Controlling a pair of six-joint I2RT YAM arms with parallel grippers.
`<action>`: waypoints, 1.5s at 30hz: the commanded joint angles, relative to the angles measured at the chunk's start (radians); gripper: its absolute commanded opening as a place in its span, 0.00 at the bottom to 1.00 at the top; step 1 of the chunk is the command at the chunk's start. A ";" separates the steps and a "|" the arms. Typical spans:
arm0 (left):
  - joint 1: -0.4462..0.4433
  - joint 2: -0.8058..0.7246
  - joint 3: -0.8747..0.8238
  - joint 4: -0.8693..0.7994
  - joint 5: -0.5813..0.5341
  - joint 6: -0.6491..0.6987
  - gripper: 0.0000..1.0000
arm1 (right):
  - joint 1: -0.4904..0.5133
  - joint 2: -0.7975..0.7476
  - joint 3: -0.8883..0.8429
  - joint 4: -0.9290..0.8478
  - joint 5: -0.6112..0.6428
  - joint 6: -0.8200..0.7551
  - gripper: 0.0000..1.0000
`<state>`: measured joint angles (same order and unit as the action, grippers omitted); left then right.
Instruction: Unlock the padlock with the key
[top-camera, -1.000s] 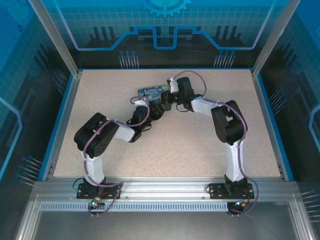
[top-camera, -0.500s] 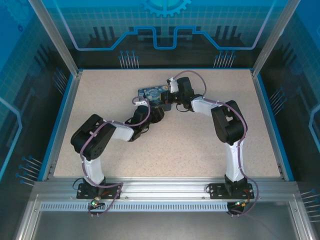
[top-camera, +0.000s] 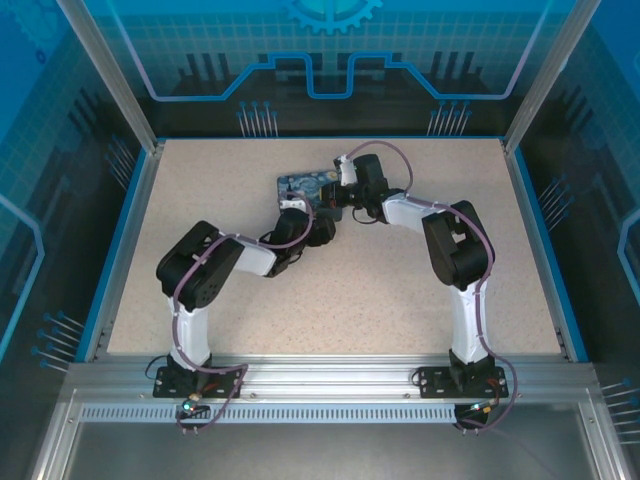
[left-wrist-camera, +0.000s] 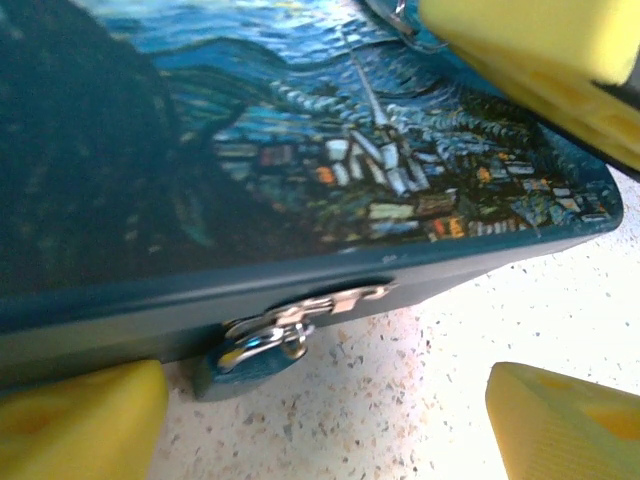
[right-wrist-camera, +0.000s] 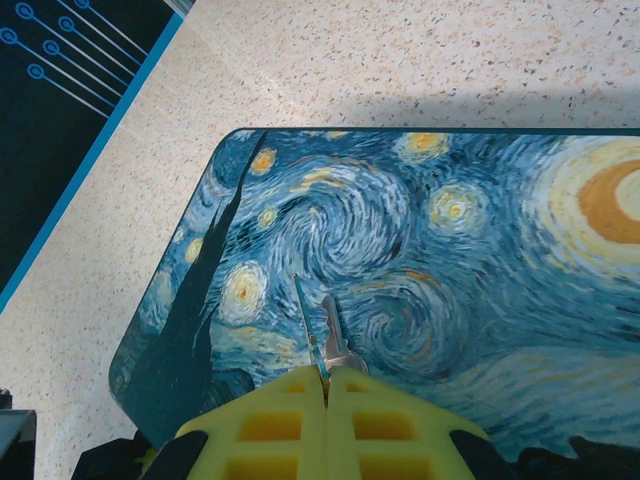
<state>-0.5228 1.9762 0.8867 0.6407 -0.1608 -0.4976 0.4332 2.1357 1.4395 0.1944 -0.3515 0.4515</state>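
Note:
The padlock, a small bluish body with a silvery shackle, hangs from the metal hasp on the front edge of the starry-night box and rests on the table. My left gripper is open, its yellow fingers on either side of the padlock and touching nothing. My right gripper hovers over the box lid, shut on the key, whose thin blade points forward. A second silvery key lies beside it. From above, both grippers meet at the box.
The box sits on a speckled beige table with a blue raised border. The right gripper's yellow fingers cross the top right of the left wrist view, above the lid. Open tabletop lies in front of the box.
My left gripper's jaws have opened wider, and it has moved down closer to the table. The right gripper has stayed still, shut on the key.

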 joint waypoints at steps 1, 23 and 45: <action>0.005 0.041 0.057 -0.012 0.009 0.072 0.86 | 0.018 0.021 -0.033 -0.124 -0.013 -0.004 0.00; 0.013 -0.007 0.028 0.079 0.160 -0.005 0.71 | 0.019 0.013 -0.037 -0.118 -0.020 -0.004 0.00; 0.003 0.020 0.214 -0.441 -0.195 0.003 0.61 | 0.021 0.010 -0.042 -0.100 -0.021 0.004 0.00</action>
<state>-0.5098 1.9839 1.0439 0.3103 -0.2699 -0.5423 0.4332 2.1357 1.4395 0.1947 -0.3527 0.4515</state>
